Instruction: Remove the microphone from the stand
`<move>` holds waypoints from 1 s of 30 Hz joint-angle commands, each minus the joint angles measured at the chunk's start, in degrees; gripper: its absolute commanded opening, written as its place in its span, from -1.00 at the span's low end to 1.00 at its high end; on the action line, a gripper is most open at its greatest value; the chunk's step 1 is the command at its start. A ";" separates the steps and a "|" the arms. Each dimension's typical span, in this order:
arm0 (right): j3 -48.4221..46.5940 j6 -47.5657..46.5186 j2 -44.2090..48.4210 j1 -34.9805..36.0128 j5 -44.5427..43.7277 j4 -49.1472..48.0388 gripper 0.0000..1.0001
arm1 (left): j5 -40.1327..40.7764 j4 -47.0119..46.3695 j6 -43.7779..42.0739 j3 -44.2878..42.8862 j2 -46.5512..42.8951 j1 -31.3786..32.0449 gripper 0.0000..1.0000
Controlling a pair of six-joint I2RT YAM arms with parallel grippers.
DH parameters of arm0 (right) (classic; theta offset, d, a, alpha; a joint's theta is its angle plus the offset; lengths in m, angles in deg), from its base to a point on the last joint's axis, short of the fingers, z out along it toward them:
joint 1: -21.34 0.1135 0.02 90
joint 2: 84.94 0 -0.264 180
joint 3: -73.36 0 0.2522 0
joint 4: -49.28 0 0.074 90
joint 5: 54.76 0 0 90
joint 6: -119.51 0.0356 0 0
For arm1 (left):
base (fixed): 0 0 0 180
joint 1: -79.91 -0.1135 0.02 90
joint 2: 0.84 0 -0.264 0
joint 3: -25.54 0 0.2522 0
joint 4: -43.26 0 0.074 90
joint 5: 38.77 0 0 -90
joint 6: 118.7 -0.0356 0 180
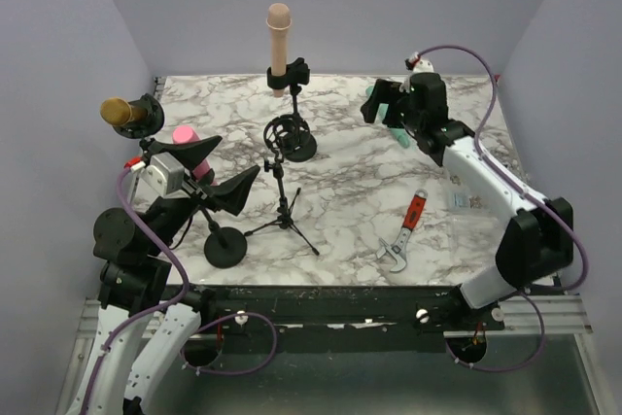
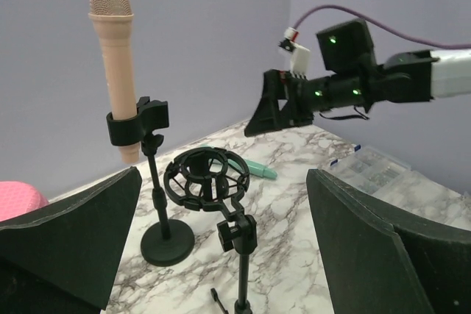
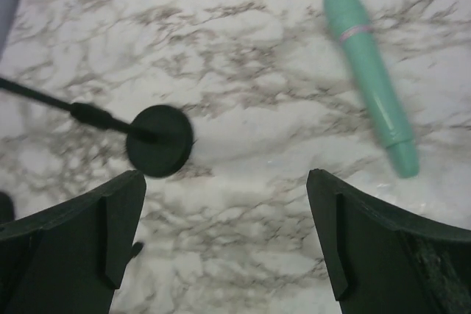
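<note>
Broadly, a marble table (image 1: 340,191) is seen, enclosed by plain walls, with the two arms mounted at its near edge. The right arm (image 1: 486,191) is stretched toward the far right corner, and the left arm (image 1: 126,240) is raised over the near left part of the table.

The left gripper (image 1: 216,174) is held fully open and empty. It is pointed across the table toward the stands and is well apart from them. The right gripper (image 3: 224,244) is likewise spread wide with nothing between its fingers, and it is aimed down at the tabletop.

At the middle of the far side a stand (image 1: 301,150) with a round base is placed. The beige mic (image 1: 279,46) is kept upright in the clip (image 2: 138,121) at the top of this stand, head up, with its lower end showing below the clip. Neither gripper is in contact with it.

Just in front, a tripod (image 1: 284,221) is set, topped by a shock mount (image 2: 206,182) in which nothing is carried. At the left, a gold mic (image 1: 121,111) is held tilted in another holder, and a second round base (image 1: 225,250) is seen near the front edge. A pink object (image 1: 185,135) is partly hidden behind the left gripper.

A green mic (image 3: 372,71) is laid flat on the marble below the right gripper, ahead of its fingers and untouched by them. A red-handled wrench (image 1: 406,230) is laid near the front right, and a small clear box (image 1: 468,201) is set beside the right arm.
</note>
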 commanded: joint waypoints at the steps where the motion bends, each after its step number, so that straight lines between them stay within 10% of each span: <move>1: 17.55 12.47 11.07 0.51 23.66 -16.34 1.00 | -0.58 -0.84 0.42 0.08 -0.72 0.74 0.97; 6: 27.84 15.24 15.22 5.25 43.31 -25.60 1.00 | -2.20 -1.05 1.30 -0.14 -0.68 1.44 0.97; 14: 39.61 38.16 13.27 23.53 21.22 -42.65 0.83 | -4.21 -0.21 1.63 -0.97 2.06 2.31 0.97; 17: 46.34 49.79 10.84 25.20 21.05 -59.79 0.74 | -4.33 1.44 0.79 -2.02 3.40 2.66 0.97; 30: 46.05 65.01 -4.24 31.71 18.69 -80.74 0.51 | -4.42 1.45 0.61 -1.94 2.62 3.28 0.97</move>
